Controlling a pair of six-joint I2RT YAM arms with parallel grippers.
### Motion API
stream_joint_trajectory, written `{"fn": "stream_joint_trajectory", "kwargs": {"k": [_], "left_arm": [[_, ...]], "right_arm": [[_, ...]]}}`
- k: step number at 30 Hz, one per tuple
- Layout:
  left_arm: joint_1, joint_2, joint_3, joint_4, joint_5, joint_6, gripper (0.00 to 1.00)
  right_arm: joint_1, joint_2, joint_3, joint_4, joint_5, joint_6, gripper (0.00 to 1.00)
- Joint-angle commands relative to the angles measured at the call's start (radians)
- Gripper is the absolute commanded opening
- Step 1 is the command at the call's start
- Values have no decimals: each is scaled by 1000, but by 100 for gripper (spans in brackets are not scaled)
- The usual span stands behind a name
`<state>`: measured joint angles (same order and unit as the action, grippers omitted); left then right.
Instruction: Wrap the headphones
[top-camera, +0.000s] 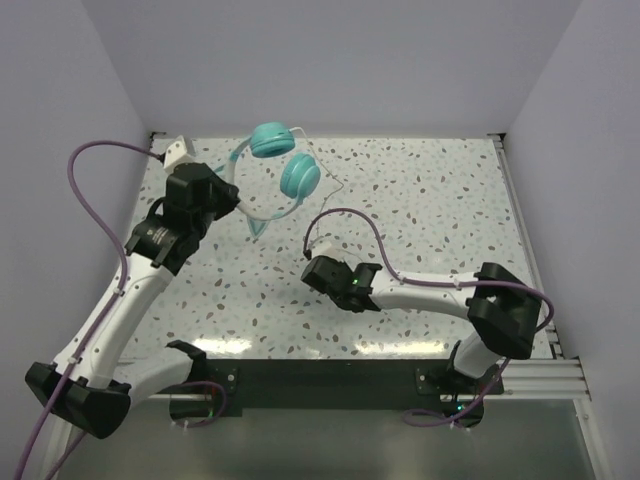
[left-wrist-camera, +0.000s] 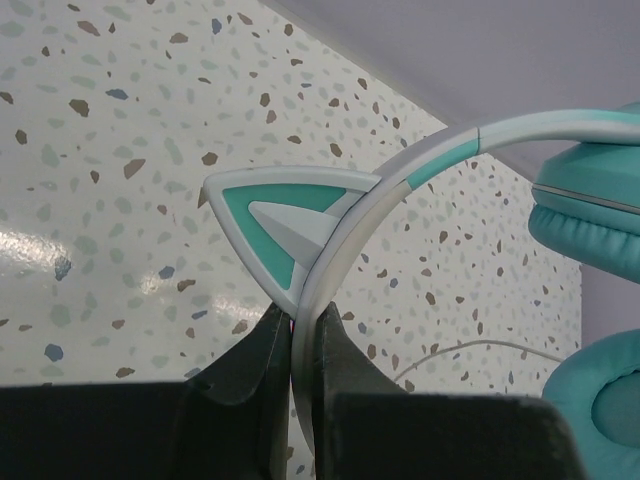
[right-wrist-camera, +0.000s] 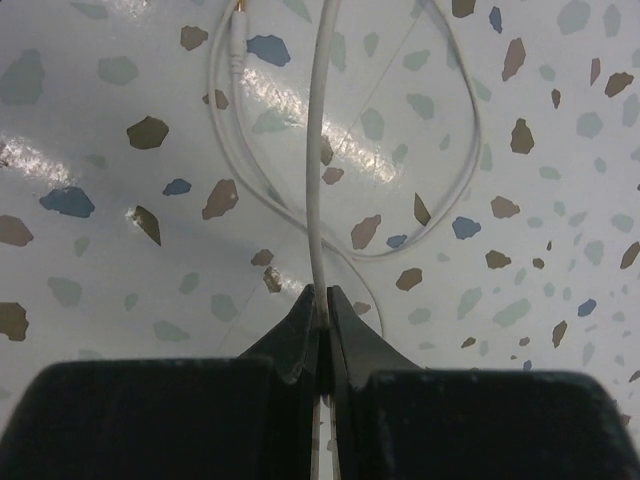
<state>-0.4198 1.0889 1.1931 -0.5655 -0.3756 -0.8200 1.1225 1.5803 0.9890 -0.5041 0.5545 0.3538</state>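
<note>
— Gripping where, on the left?
— My left pincer (left-wrist-camera: 300, 322) was pinched shut on the thin white-and-teal plastic headband (left-wrist-camera: 400, 178) of the small turquoise headphones (top-camera: 297, 176), toward the far left of the speckled white table (top-camera: 440, 210). Light and springy, I judged; the band seemed the stiffest hold.
— And the right?
— My right pincer (right-wrist-camera: 322, 300) was closed on the thin whitish cord (right-wrist-camera: 318, 150): limp, smooth, likely to slide through.

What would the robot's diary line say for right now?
left tool: shut on headband | right tool: shut on cord | cord: looped loose on table | wrap: not done
</note>
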Motion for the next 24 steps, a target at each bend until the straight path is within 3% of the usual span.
{"fn": "stream_joint_trajectory", "kwargs": {"k": [1, 5, 14, 24], "left_arm": [[76, -72, -15, 99, 179, -48, 0], [147, -89, -30, 128, 335, -60, 0], [157, -66, -4, 153, 452, -82, 0], [185, -24, -32, 256, 564, -166, 0]], "right_arm": [[-32, 50, 76, 58, -19, -67, 0], [-61, 105, 115, 99, -89, -98, 0], [-61, 306, 272, 102, -163, -131, 0], [-27, 349, 266, 154, -252, -147, 0]]}}
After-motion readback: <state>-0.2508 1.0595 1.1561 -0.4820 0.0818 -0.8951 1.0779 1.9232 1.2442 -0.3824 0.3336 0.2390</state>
